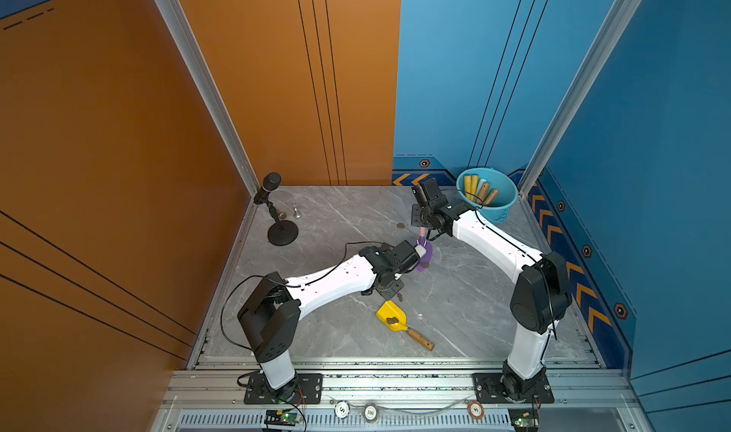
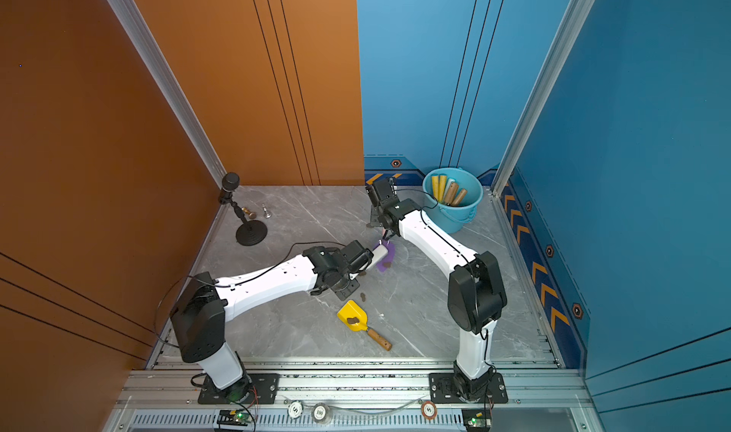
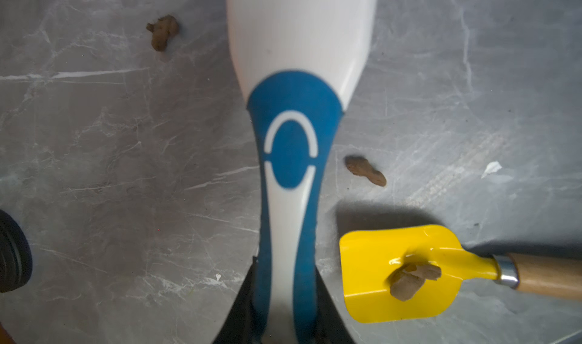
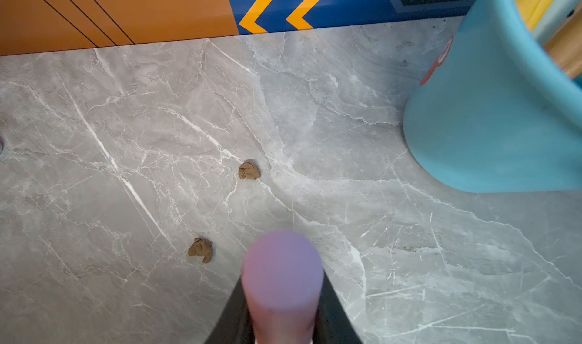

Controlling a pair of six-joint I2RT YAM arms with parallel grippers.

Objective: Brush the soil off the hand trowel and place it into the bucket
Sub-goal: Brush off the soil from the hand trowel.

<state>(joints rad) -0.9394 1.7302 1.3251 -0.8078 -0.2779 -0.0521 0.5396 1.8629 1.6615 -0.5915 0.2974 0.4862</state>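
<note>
On one grey marble table (image 1: 336,220): two white arms, meeting near the middle. At the far right corner, one light-blue bucket (image 1: 506,201), upright, with two yellow and two wooden handles counted among those standing inside. Outside it, two trowels. Pinched by its handle in the right gripper (image 4: 283,301), jaws pressed tight: one purple trowel (image 1: 429,254), blade near table centre, carrying one soil lump (image 1: 424,265). Flat nearer the front, untouched: one yellow trowel (image 1: 395,320), soil on its blade too. Clamped in the left gripper (image 3: 285,295): one white-and-blue brush (image 3: 296,59), head at the purple blade, contact not discernible. Loose on bare table, two lumps in each wrist view.
</note>
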